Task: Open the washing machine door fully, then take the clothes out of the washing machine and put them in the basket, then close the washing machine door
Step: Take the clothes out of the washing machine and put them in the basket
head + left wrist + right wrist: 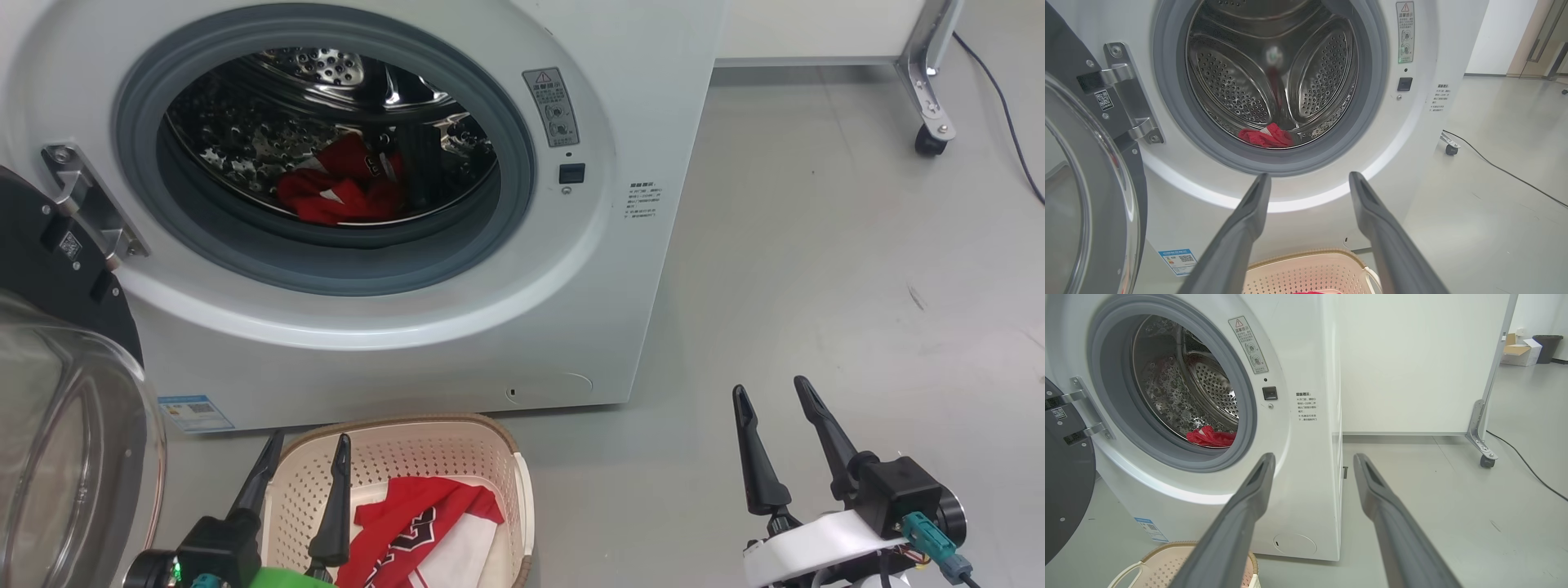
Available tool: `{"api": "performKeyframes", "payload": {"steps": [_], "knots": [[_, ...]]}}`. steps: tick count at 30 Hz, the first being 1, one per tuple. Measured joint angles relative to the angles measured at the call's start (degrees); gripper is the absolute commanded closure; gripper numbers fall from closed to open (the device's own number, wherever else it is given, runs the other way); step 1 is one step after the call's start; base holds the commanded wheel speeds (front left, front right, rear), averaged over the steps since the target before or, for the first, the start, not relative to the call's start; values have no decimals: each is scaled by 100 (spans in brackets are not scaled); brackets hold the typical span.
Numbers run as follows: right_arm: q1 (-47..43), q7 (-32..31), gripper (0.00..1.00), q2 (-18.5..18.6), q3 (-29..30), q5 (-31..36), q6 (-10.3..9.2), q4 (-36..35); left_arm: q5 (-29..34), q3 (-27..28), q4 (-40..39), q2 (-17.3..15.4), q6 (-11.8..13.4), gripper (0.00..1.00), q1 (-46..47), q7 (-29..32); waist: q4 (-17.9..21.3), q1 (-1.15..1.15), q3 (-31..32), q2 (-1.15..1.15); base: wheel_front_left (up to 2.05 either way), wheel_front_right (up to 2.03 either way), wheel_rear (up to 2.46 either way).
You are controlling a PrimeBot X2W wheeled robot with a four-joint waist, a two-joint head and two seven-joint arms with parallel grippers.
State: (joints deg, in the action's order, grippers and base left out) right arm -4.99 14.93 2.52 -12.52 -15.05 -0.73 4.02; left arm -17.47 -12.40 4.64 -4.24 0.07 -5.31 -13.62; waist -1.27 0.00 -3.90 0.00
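Near: L gripper (309, 441) over basket (424, 425), jaws apart, empty. R gripper (771, 388) above floor (816, 245), jaws apart, empty. Red-white garment (424, 523) in basket, just before washer (571, 310). Door (49, 245) swung open, left. Furthest: red clothes (343, 192) at drum (326, 65) btm.

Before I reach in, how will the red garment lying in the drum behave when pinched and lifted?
Probably floppy: the red garment lies crumpled in folds on the drum floor, so it should droop from a single pinch. Likely light, being thin fabric. It may drag on the grey gasket lip coming out.
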Motion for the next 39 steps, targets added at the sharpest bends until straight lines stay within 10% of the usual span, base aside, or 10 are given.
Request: {"api": "performKeyframes", "payload": {"steps": [39], "knots": [[1363,1,0,25,-849,-208,4,-530,-338,502,1054,-455,-293,0,3099,1268,622,1,-2302,0,0,0,0]]}}
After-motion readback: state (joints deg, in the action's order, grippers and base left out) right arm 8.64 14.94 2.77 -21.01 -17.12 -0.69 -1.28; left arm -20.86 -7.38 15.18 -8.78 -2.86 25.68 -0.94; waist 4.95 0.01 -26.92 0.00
